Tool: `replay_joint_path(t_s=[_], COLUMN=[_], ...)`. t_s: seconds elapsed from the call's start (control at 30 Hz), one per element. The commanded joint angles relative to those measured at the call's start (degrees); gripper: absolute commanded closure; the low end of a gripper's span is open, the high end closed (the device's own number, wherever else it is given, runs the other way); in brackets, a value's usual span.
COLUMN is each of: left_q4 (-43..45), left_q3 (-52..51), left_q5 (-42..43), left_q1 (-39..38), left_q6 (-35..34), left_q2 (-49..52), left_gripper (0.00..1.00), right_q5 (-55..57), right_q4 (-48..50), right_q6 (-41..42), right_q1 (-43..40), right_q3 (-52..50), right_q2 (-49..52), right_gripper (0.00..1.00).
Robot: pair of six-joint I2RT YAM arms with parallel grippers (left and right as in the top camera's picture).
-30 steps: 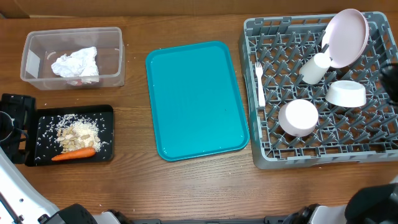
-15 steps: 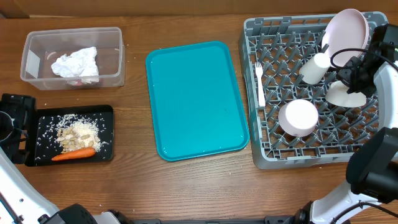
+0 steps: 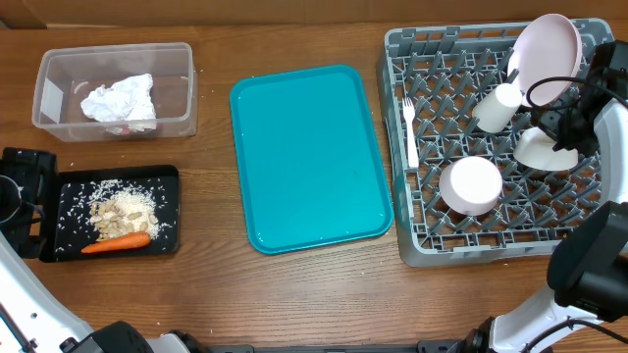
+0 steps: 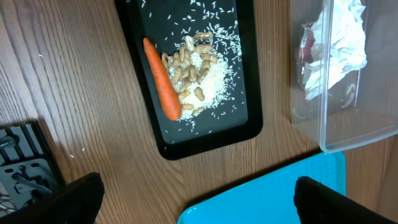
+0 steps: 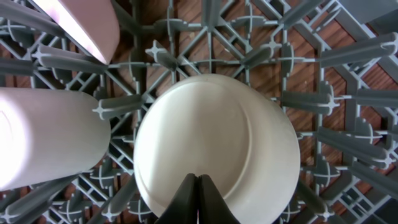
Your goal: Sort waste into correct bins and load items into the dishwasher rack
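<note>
The grey dishwasher rack (image 3: 412,245) holds a pale pink plate (image 3: 545,54) on edge, a white cup (image 3: 497,106) lying down, a white fork (image 3: 410,132) and two upturned white bowls (image 3: 471,184) (image 3: 538,152). My right gripper (image 3: 564,127) (image 5: 199,186) is shut and empty, its tips just over the back bowl (image 5: 217,143). The clear tub (image 3: 44,88) holds the napkin (image 3: 120,100) (image 4: 339,43) and the red wrapper (image 4: 306,46). The black tray (image 3: 69,191) holds the carrot (image 3: 116,242) (image 4: 161,78) and nut and rice scraps (image 3: 123,211) (image 4: 193,65). My left gripper (image 4: 199,202) is open and empty.
A teal serving tray (image 3: 309,157) lies bare in the middle of the wooden table, and its corner shows in the left wrist view (image 4: 280,199). The left arm sits at the far left edge beside the black tray. Rack pegs (image 5: 323,99) ring the back bowl.
My right arm has come into the overhead view over the rack and settled on the back bowl, which now looks slightly tilted. In the last half second it shifted a little right.
</note>
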Motion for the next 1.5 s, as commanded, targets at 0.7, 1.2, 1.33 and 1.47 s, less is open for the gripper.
replay_joint_path(t_s=[0.7,1.2,1.33,1.47], left_q4=[0.1,0.1,0.1,0.1], left_q3=[-0.3,-0.3,-0.3,-0.3], left_q5=[-0.3,-0.3,-0.3,-0.3], left_q1=[-0.1,-0.1,-0.1,-0.1], left_q6=[-0.5,-0.5,-0.5,-0.5], left_q2=[0.0,0.0,0.0,0.0], left_gripper=[0.0,0.0,0.0,0.0], right_q5=[-14.9,0.9,0.5,-8.1], right_q4=[-21.3,-17.2,-12.4,1.4], right_q6=[3.7,21.2,23.3,19.1], right_q1=[0.1,29.8,37.6,48.1], right_q3=[8.1,-16.6,-23.4,-27.9], right_q2=[-10.3,-31.9,-36.5,-35.8], right_gripper=[0.95,0.92,0.92,0.86])
